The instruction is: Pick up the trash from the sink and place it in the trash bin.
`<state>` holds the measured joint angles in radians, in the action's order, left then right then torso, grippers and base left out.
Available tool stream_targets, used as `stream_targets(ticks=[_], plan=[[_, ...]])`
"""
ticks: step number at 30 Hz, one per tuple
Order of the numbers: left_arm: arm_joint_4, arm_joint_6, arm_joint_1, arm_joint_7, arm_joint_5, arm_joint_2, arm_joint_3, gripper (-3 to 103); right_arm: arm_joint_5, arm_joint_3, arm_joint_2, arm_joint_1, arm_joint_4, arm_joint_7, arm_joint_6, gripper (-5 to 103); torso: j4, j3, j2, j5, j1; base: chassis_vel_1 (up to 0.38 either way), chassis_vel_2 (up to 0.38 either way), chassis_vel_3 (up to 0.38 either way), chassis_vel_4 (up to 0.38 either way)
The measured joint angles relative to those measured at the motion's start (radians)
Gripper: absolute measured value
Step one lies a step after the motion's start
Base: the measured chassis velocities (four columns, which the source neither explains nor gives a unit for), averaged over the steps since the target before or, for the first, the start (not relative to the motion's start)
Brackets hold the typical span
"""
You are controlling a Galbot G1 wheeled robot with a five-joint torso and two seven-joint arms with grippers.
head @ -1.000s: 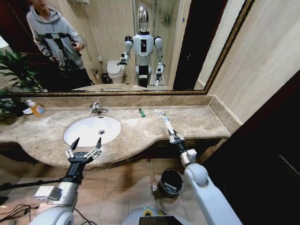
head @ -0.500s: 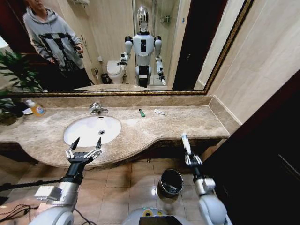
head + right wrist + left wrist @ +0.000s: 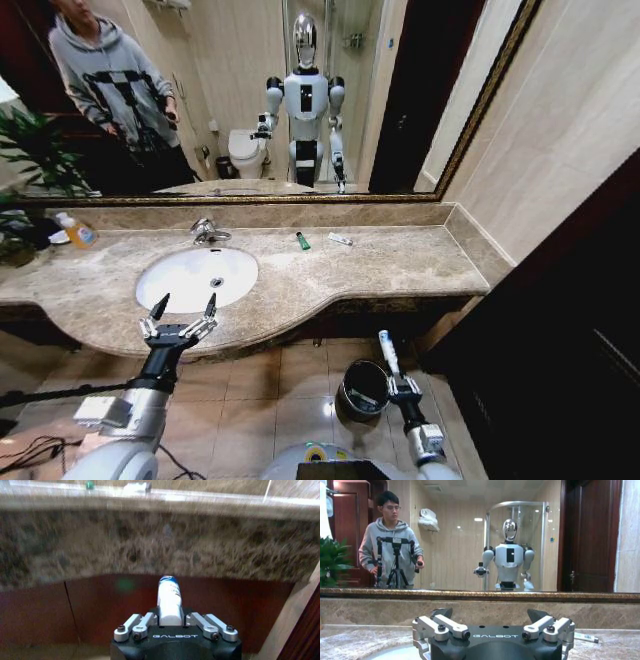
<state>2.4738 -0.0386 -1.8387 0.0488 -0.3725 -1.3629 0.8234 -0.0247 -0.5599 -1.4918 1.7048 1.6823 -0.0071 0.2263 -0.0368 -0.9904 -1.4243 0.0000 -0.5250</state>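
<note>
Your right gripper (image 3: 391,381) is clamped on a white toothpaste tube (image 3: 386,352) with a blue end, which stands up out of the fingers. It sits low, below the counter's front edge, just beside the trash bin (image 3: 364,390) on the tiled floor. In the right wrist view the tube (image 3: 169,600) points toward the brown cabinet front under the marbled counter edge (image 3: 160,551).

Your left gripper (image 3: 179,325) hovers with its fingers spread apart, holding nothing, over the counter's front edge near the white sink (image 3: 196,277).

On the counter behind, a green-capped tube (image 3: 302,240) and a small flat white packet (image 3: 340,239) lie near each other, well apart from both grippers.
</note>
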Motion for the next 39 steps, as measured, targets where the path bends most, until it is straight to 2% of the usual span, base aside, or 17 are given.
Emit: stream_targets(ticks=[10,24,34,37,39], plan=[[0.000,0.000,0.000,0.000,0.000,0.000,0.000,100,0.083,0.004,0.026,-0.155,-0.284,-0.047,-0.036,25,-0.0001,0.000,0.000,0.0001,0.000,0.000,0.000,0.000,0.000],[0.000,0.000,0.000,0.000,0.000,0.000,0.000,100,0.206,0.024,0.045,-0.325,-0.639,-0.126,-0.045,25,0.0000,0.000,0.000,0.0001,0.000,0.000,0.000,0.000,0.000],[0.000,0.000,0.000,0.000,0.000,0.000,0.000,100,0.236,0.039,0.047,-0.479,-0.840,-0.130,-0.037,25,0.0000,0.000,0.000,0.0001,0.000,0.000,0.000,0.000,0.000],[0.000,0.000,0.000,0.000,0.000,0.000,0.000,100,0.273,0.040,0.038,-0.561,-0.940,-0.129,-0.023,25,-0.0001,0.000,0.000,0.0001,0.000,0.000,0.000,0.000,0.000],[0.000,0.000,0.000,0.000,0.000,0.000,0.000,100,0.337,0.036,0.030,-0.628,-1.053,-0.103,0.010,25,-0.0001,0.000,0.000,0.0001,0.000,0.000,0.000,0.000,0.000]])
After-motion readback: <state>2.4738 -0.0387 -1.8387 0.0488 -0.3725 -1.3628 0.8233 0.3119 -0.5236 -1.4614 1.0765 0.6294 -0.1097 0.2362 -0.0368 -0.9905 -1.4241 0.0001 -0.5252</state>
